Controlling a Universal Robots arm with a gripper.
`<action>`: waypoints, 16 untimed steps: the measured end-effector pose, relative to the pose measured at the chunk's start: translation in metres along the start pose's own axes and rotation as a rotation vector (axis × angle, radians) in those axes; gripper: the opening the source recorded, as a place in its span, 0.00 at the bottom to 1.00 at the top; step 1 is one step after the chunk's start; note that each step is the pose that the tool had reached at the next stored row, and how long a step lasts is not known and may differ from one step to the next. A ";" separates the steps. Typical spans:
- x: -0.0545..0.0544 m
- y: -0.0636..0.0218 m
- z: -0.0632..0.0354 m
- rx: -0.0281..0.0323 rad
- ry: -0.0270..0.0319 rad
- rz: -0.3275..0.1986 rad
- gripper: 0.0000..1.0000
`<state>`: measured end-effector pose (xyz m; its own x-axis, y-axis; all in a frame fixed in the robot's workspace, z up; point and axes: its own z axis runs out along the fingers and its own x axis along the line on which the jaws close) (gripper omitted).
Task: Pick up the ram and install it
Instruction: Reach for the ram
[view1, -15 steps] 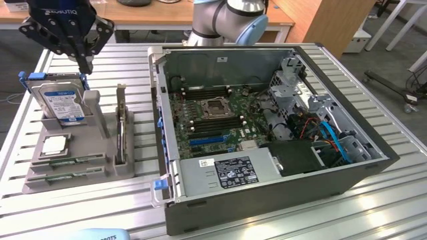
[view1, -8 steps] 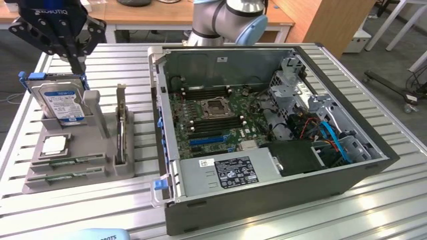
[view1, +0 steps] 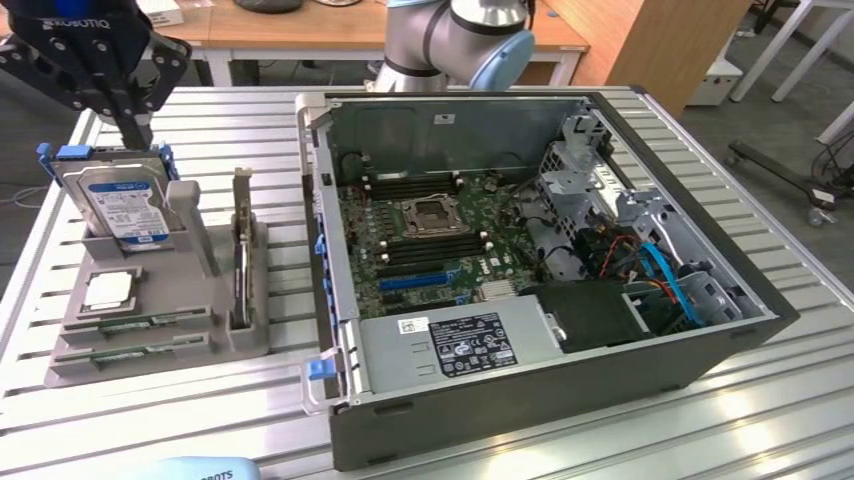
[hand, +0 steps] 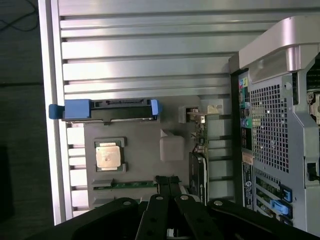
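**Item:** ram (view1: 144, 322) (hand: 131, 184), a long, thin green circuit-board stick with dark chips.

**Location:** It lies flat in a shallow slot of the grey moulded parts holder (view1: 180, 295) on the ribbed aluminium table (view1: 134, 420). It is just beside the square silver processor chip (view1: 110, 290). A second green stick of the same kind (view1: 127, 351) lies in the next slot, nearer the holder's edge. Also on the holder:
- a silver hard drive in a blue-tabbed caddy (view1: 127, 205), standing upright
- a tall dark card with a metal bracket (view1: 240, 255), standing upright

The open dark computer case (view1: 534, 390) stands on the exterior view's right, apart from the holder.

**Gripper:** The black two-finger gripper (view1: 138, 135) (hand: 167, 180) has its fingers pressed together and nothing between them. In the exterior view it hangs above the hard drive's end of the holder. It is not in contact with the ram.

**Handling (judged):**
- Light and rigid, but thin enough to crack if bent or twisted.
- The surfaces are smooth, so a pinch may slip.
- The chips and the contact edge are delicate.

**Hold (judged):**
- Best taken across its two long edges near mid-length, which keeps it balanced and level.
- Because the stick sits recessed, little of its edge stands proud for the fingers to catch.
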<state>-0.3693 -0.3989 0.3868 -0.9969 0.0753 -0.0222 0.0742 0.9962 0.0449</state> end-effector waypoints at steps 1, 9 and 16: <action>0.001 -0.0001 0.0000 -0.0001 0.0001 0.000 0.10; 0.013 -0.0010 -0.0001 0.0000 0.0007 0.000 0.10; 0.023 -0.0017 0.0000 0.0000 0.0012 0.000 0.10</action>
<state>-0.3921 -0.3988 0.3862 -0.9969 0.0754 -0.0209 0.0744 0.9962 0.0450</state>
